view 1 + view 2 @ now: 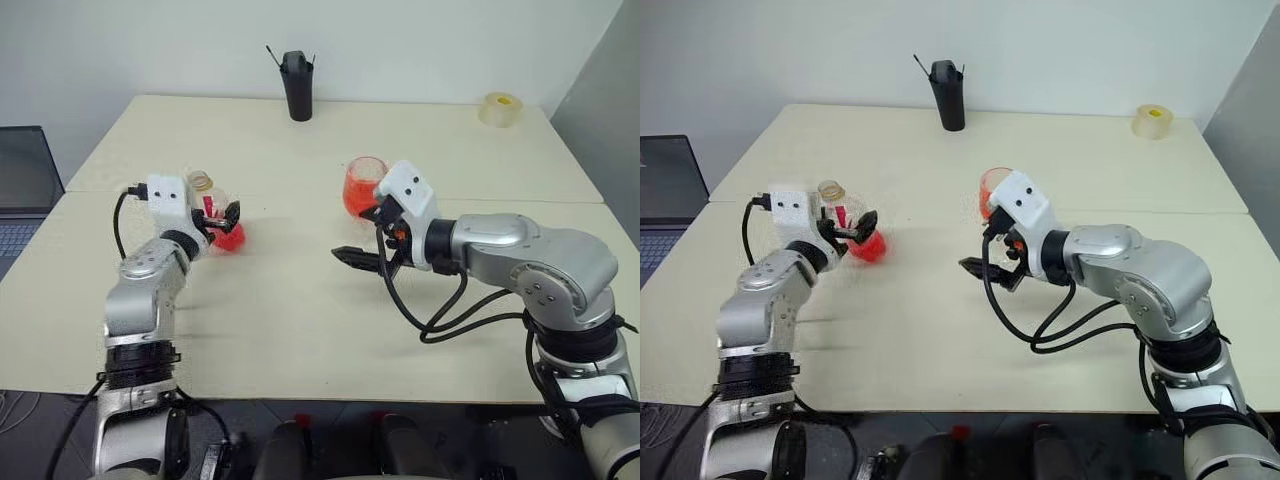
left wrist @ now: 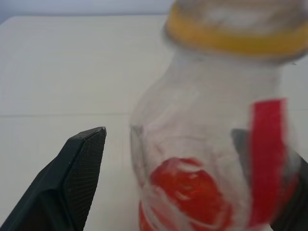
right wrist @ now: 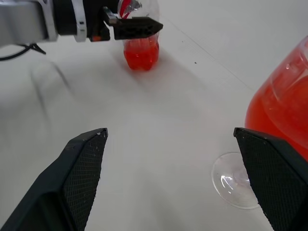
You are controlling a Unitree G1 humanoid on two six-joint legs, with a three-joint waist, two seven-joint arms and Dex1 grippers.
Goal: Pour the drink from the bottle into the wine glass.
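Left eye view puts us above our two arms, looking down over the pale table (image 1: 300, 330). Nearest to us, at about 4 o'clock, our right arm bends in toward the middle, and the right gripper (image 1: 362, 250) hangs well above the tabletop with its black fingers spread wide apart, pinching nothing. In the right wrist view those fingers (image 3: 79, 178) stand well apart, with the glass's round foot between them and bare table beyond.

At about 9 o'clock our left gripper (image 1: 222, 215) sits level at the bottle (image 1: 215, 215). Its jaws are spread: in the left wrist view one finger (image 2: 77, 180) stands clear of the bottle's side with a gap of table showing between them, while the other is mostly hidden behind the label, so we cannot tell whether it touches. The bottle stands upright on the table, with a little of the drink (image 1: 870, 247) left in its base and its yellow-orange neck ring at the top.

Just past the right gripper, near 1 o'clock, the wine glass (image 1: 365, 185) stands upright, its bowl largely filled with red liquid.

Farther off, at 12 o'clock by the table's back edge, stands a tall black cup (image 1: 297, 85). At 2 o'clock in the far corner lies a tape roll (image 1: 501, 108). A laptop (image 1: 25, 185) rests at 10 o'clock, off the table's side.
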